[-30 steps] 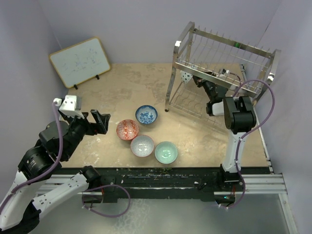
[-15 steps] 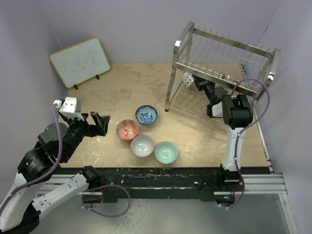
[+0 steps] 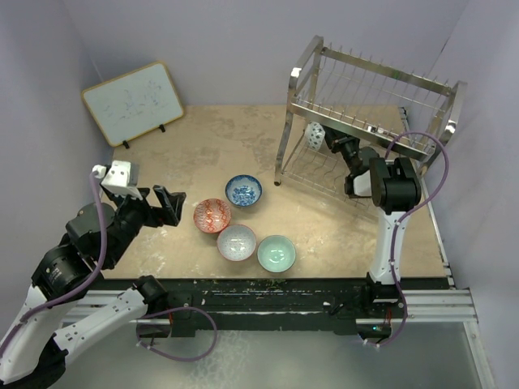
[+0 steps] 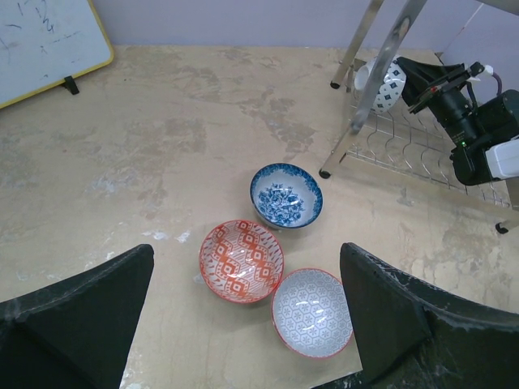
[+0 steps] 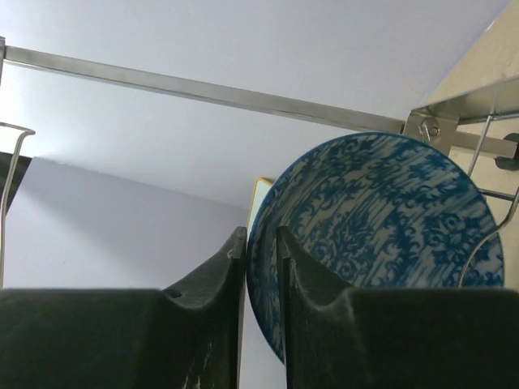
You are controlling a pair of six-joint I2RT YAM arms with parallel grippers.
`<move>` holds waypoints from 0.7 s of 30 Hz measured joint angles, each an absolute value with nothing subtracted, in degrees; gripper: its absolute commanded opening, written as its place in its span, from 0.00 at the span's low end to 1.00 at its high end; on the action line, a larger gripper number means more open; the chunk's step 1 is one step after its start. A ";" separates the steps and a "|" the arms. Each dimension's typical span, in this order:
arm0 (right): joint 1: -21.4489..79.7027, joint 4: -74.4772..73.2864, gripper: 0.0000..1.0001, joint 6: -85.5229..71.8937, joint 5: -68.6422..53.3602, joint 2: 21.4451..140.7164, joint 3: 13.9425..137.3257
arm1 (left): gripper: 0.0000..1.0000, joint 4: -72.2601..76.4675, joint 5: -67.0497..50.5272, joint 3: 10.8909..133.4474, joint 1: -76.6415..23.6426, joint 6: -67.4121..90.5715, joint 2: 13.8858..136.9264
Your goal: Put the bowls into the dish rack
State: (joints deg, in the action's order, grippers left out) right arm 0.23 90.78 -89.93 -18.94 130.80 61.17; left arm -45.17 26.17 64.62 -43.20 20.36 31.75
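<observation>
A blue-and-white bowl (image 3: 314,136) stands on edge in the lower tier of the dish rack (image 3: 369,89), at its left end. My right gripper (image 3: 327,142) reaches in under the top tier. In the right wrist view its fingers (image 5: 219,275) sit close on either side of that bowl's (image 5: 381,211) rim. On the table lie a second blue-and-white bowl (image 3: 243,190), a red-orange bowl (image 3: 212,215), a grey-white bowl (image 3: 237,241) and a mint bowl (image 3: 276,253). My left gripper (image 3: 154,207) hovers open just left of the red-orange bowl (image 4: 242,261), holding nothing.
A framed whiteboard (image 3: 134,101) leans against the back wall at the far left. The rack's nearest tubular leg stands just right of the blue bowl on the table. Walls close the table in on the left, back and right.
The right gripper has carried the blue-and-white bowl slightly right and lower into the rack's bottom tier. The left arm has barely moved.
</observation>
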 measured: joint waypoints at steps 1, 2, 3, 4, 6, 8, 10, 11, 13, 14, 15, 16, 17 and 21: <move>0.21 90.94 0.23 -90.04 -18.92 130.80 60.77 | 0.99 -45.08 26.13 64.53 -43.20 20.36 31.75; 0.16 91.22 0.23 -90.02 -18.83 130.78 60.38 | 0.99 -45.06 26.09 64.47 -43.20 20.36 31.75; 0.12 91.37 0.23 -90.06 -18.74 130.74 59.99 | 0.99 -45.06 26.00 64.47 -43.20 20.36 31.75; 0.05 91.77 0.23 -90.06 -18.55 130.69 59.57 | 0.99 -45.04 25.96 64.47 -43.20 20.36 31.75; -0.16 92.01 0.23 -90.06 -17.98 130.32 58.67 | 0.99 -44.99 25.93 64.47 -43.20 20.36 31.77; -0.47 92.14 0.24 -90.06 -17.37 129.54 57.01 | 0.99 -44.99 25.91 64.47 -43.20 20.36 31.75; -0.78 92.18 0.26 -90.02 -17.23 128.97 55.96 | 0.99 -44.97 25.91 64.47 -43.20 20.36 31.75; -0.89 92.27 0.28 -89.97 -17.23 128.81 55.57 | 0.99 -44.97 25.87 64.47 -43.20 20.36 31.75; -0.93 92.33 0.30 -89.93 -17.23 128.55 55.02 | 0.99 -44.97 25.76 64.47 -43.20 20.38 31.75; -0.93 92.36 0.30 -89.84 -17.21 128.33 54.72 | 0.99 -44.99 25.74 64.47 -43.20 20.38 31.75; -0.95 92.38 0.30 -89.78 -17.19 128.05 54.26 | 0.99 -44.99 25.71 64.47 -43.20 20.38 31.75; -1.02 92.31 0.30 -89.65 -17.15 127.70 53.87 | 0.99 -45.01 25.71 64.47 -43.20 20.38 31.75; -1.08 92.27 0.31 -89.45 -16.95 127.31 53.49 | 0.99 -45.01 25.71 64.47 -43.20 20.38 31.73; -1.63 92.20 0.33 -88.42 -15.29 124.46 51.29 | 0.99 -44.97 25.71 64.20 -43.20 20.40 31.42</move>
